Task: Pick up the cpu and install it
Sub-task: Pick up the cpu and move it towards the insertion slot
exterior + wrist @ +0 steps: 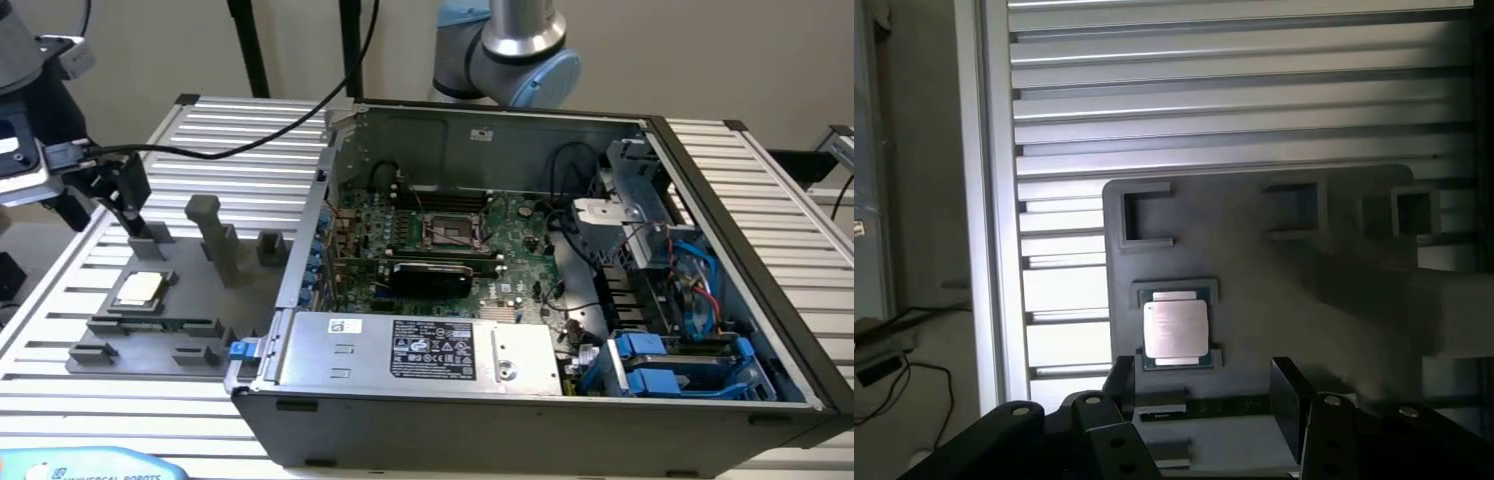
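Gripper [1202,385], seemingly wide, near cpu [1176,332]

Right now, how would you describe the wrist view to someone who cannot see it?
A small flat square silver-topped cpu sits in a recess of a grey plastic fixture plate, untouched, with the open black gripper poised close by. The plate lies on a ribbed silver metal table.

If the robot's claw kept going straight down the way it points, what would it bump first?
Most likely the grey plastic fixture plate, right by the small square silver-topped cpu, or the cpu itself. The open gripper hangs above that spot, but depth is hard to judge.
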Available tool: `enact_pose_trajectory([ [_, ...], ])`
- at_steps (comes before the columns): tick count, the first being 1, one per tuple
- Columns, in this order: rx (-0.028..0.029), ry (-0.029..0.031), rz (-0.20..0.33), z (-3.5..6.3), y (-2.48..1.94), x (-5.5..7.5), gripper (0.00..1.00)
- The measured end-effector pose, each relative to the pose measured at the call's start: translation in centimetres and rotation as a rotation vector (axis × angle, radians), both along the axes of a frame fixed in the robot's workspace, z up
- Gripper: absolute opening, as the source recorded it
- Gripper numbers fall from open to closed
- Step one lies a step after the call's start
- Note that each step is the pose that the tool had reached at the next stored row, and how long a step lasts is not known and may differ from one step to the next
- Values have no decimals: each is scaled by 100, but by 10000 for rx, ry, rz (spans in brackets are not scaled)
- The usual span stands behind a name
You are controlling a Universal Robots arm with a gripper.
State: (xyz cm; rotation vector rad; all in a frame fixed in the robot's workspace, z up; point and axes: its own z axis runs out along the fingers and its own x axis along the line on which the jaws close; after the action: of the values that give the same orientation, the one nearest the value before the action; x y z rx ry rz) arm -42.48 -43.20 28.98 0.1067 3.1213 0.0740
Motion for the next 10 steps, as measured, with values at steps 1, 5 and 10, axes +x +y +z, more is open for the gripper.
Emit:
enact_pose_trajectory([
  [1, 0, 0, 4, -18, -5, 0, 65],
  [5, 0, 0, 24, -90, -28, 0, 65],
  [10, 1, -1, 92, -182, -56, 0, 65],
])
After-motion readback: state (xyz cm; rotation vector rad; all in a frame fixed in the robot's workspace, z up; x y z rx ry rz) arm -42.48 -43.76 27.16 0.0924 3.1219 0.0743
